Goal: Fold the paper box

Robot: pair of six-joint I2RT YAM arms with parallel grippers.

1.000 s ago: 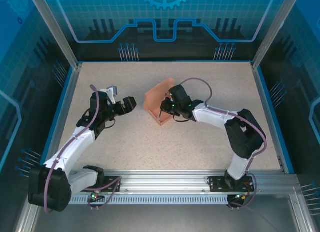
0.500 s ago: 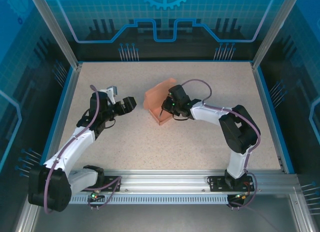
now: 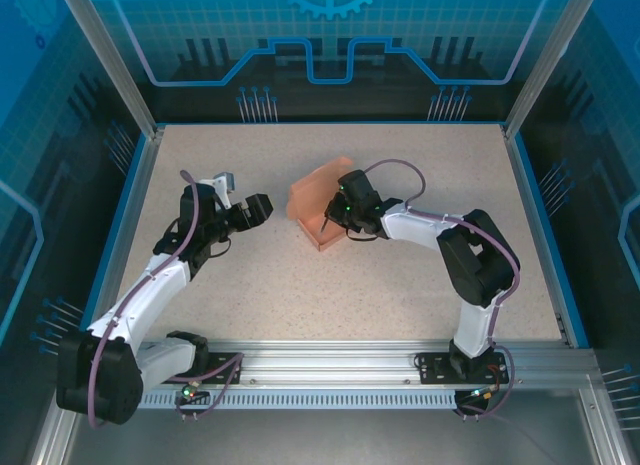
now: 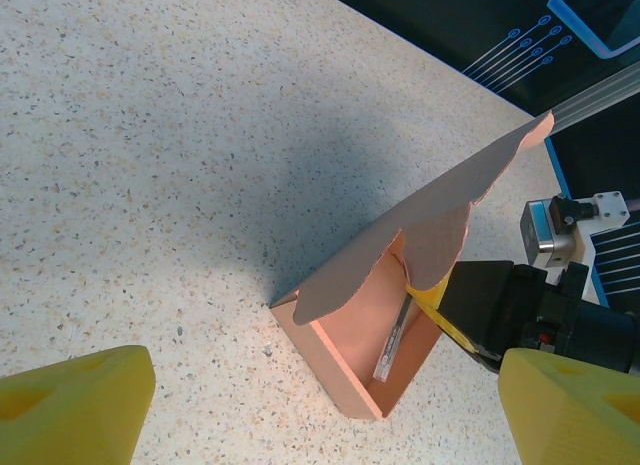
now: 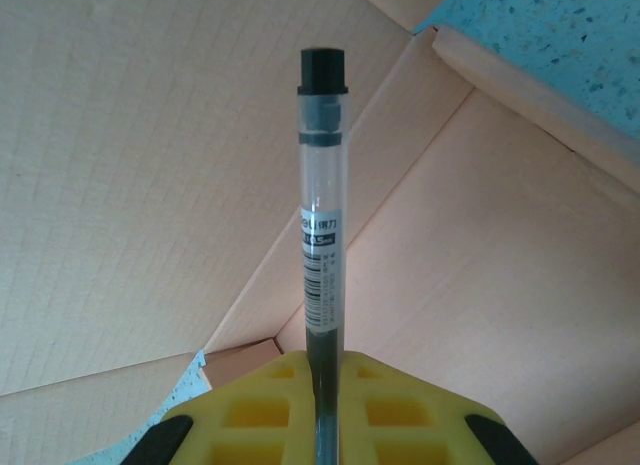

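The paper box (image 3: 316, 199), salmon-pink and partly folded, stands in the middle of the table with a tall flap raised at its back. In the left wrist view its open tray (image 4: 345, 360) faces me, with the flap (image 4: 440, 200) rising above it. My right gripper (image 3: 338, 211) reaches into the box from the right, shut on a thin pen-like stick (image 5: 322, 215) with a clear barrel and black cap. The stick (image 4: 392, 340) points down into the tray. My left gripper (image 3: 262, 207) is open, a little left of the box, with nothing between its yellow fingers (image 4: 75, 410).
Speckled tabletop (image 3: 250, 275) lies bare left of and in front of the box. A blue rim (image 3: 130, 205) borders the table, and an aluminium rail (image 3: 330, 360) runs along the near edge. The right wrist's camera block (image 4: 560, 225) sits to the right of the box.
The right arm's elbow has swung in toward the left, and its gripper has edged slightly further over the box with the stick. The left arm and the box have not moved.
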